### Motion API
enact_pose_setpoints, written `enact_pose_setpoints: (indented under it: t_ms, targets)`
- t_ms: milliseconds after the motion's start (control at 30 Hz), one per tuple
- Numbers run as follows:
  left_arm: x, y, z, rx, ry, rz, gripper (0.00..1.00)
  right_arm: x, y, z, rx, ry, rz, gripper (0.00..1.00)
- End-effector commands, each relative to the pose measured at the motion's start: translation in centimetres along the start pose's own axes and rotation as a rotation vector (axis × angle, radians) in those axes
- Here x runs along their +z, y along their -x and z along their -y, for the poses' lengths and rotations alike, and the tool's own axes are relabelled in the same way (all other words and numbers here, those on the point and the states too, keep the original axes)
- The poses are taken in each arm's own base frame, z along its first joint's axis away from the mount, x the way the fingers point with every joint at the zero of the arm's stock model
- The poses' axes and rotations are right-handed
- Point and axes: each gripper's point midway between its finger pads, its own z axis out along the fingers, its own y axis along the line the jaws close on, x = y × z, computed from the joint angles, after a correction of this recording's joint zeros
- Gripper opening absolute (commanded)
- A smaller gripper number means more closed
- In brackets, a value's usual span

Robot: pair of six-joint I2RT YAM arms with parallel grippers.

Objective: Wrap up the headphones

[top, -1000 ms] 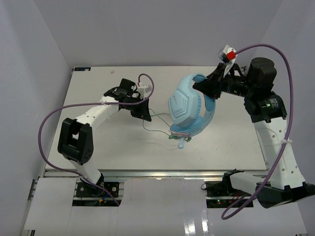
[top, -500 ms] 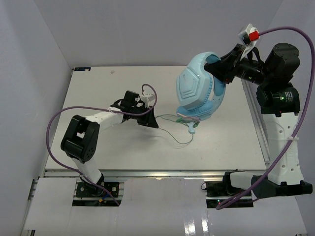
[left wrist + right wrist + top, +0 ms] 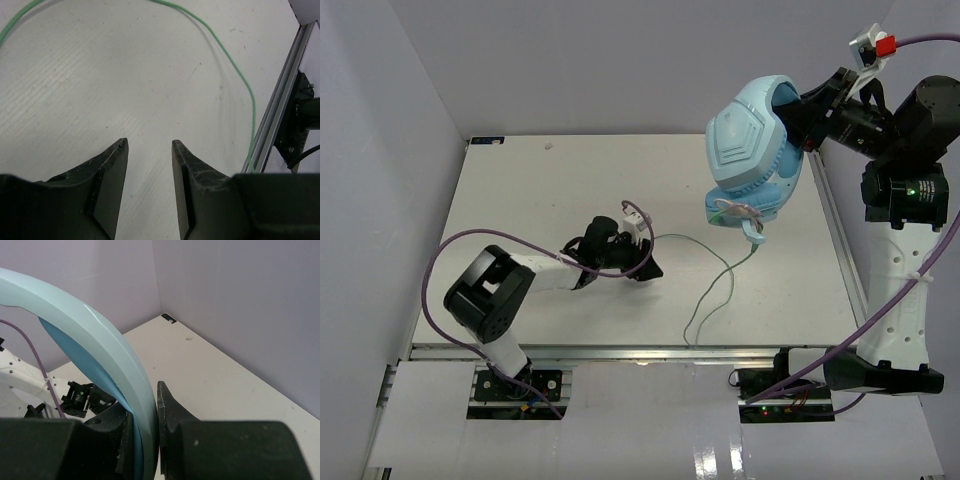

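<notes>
The right arm holds the headphones (image 3: 752, 150) high in the air over the far right corner of the table (image 3: 550, 190), well clear of its surface. The right fingers (image 3: 816, 108) are closed down tight on the pale blue headband (image 3: 100, 340); in the right wrist view the band runs up and away to the left from between the two black fingers (image 3: 167, 412), with no gap showing on either side. One ear cup (image 3: 742, 135) faces the overhead camera and the rest of the headset hangs below it. The thin pale-green cable (image 3: 720, 282) drops from the underside of the headphones to the table, loops toward the near edge, and sends another strand leftward toward the middle of the table. There the left fingers (image 3: 642, 266) sit low over the surface, spread apart and holding nothing; the left wrist view shows bare table (image 3: 100, 75) between the two fingers (image 3: 112, 170), and the cable (image 3: 240, 80) arcing across the surface ahead of them, not touching them. A thick purple cable (image 3: 445, 255) curls beside the left arm.
</notes>
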Motion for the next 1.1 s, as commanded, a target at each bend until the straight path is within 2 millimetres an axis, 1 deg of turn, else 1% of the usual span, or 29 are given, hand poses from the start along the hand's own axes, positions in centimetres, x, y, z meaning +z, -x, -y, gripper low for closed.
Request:
enact_pose_setpoints:
  t_ms: [0, 33, 100, 133, 167, 200, 233, 333, 367, 400, 467, 500, 533, 567, 633, 667, 733, 767, 833, 867, 967, 1033, 1067]
  targets:
    - [-2.4, 4.0, 1.5, 0.108, 0.001, 0.237, 0.52, -1.0, 2.4, -1.2, -0.019, -0.002, 0.054, 0.08]
    - [-3.1, 4.0, 1.2, 0.118, 0.034, 0.264, 0.54, -1.0, 2.4, -0.9, -0.016, -0.009, 0.054, 0.08]
    - [-4.7, 3.8, 1.5, 0.143, 0.051, 0.314, 0.55, -0.9, 2.2, -0.5, -0.01, -0.018, 0.051, 0.08]
    - [-5.4, 3.8, 2.0, 0.165, 0.037, 0.343, 0.59, -0.8, 1.9, -0.3, -0.003, -0.02, 0.047, 0.08]
    - [-6.5, 3.7, 3.0, 0.202, 0.006, 0.394, 0.68, -0.8, 1.8, -0.1, 0.001, -0.022, 0.044, 0.08]
    - [-7.4, 3.4, 4.5, 0.256, -0.042, 0.427, 0.88, -0.7, 1.6, 0.1, 0.003, -0.022, 0.037, 0.08]
    - [-7.8, 2.8, 5.4, 0.301, -0.077, 0.442, 0.98, -0.7, 1.5, 0.2, 0.001, -0.022, 0.034, 0.08]
    - [-7.9, 0.8, 7.8, 0.415, -0.164, 0.432, 0.98, -0.6, 1.1, 0.7, 0.009, -0.032, 0.021, 0.08]
    - [-7.2, -0.3, 8.5, 0.44, -0.186, 0.39, 0.98, -0.5, 0.9, 1.0, 0.015, -0.044, 0.019, 0.08]
    - [-6.8, -0.7, 9.5, 0.461, -0.208, 0.379, 0.98, -0.5, 0.9, 1.2, 0.019, -0.054, 0.019, 0.08]
    - [-6.1, -1.4, 10.7, 0.483, -0.223, 0.385, 0.98, -0.5, 0.8, 1.7, 0.026, -0.076, 0.02, 0.08]
    - [-6.1, -1.5, 11.0, 0.473, -0.21, 0.409, 0.98, -0.5, 0.7, 1.9, 0.029, -0.084, 0.018, 0.08]
    - [-6.2, -2.3, 11.0, 0.458, -0.199, 0.419, 0.98, -0.5, 0.6, 2.0, 0.03, -0.091, 0.015, 0.08]
    - [-6.4, -3.6, 10.8, 0.441, -0.186, 0.416, 0.98, -0.5, 0.5, 2.1, 0.028, -0.097, 0.012, 0.08]
    - [-8.2, -2.6, 10.3, 0.374, -0.111, 0.564, 0.98, -0.5, 0.2, 2.3, 0.031, -0.102, 0.004, 0.08]
    - [-9.0, -2.5, 9.9, 0.342, -0.083, 0.614, 0.98, -0.5, 0.0, 2.4, 0.034, -0.103, 0.0, 0.08]
    - [-9.8, -3.6, 10.1, 0.318, -0.072, 0.645, 0.98, -0.4, -0.4, 2.7, 0.046, -0.104, -0.007, 0.08]
    - [-9.7, -3.9, 9.8, 0.306, -0.046, 0.646, 0.98, -0.4, -0.6, 2.8, 0.052, -0.104, -0.01, 0.08]
    - [-8.9, -4.4, 10.3, 0.312, -0.046, 0.628, 0.98, -0.3, -1.0, 3.1, 0.063, -0.108, -0.017, 0.08]
    - [-8.1, -4.6, 10.3, 0.315, -0.047, 0.612, 0.98, -0.3, -1.2, 3.1, 0.064, -0.11, -0.02, 0.08]
    - [-5.9, -6.0, 12.0, 0.372, -0.089, 0.567, 0.98, -0.5, -1.5, 3.1, 0.056, -0.117, -0.03, 0.08]
    - [-4.1, -6.5, 12.5, 0.406, -0.087, 0.563, 0.98, -0.5, -1.8, 3.2, 0.055, -0.121, -0.039, 0.08]
    - [-3.5, -6.8, 12.8, 0.437, -0.077, 0.572, 0.98, -0.6, -1.8, 3.2, 0.053, -0.12, -0.04, 0.08]
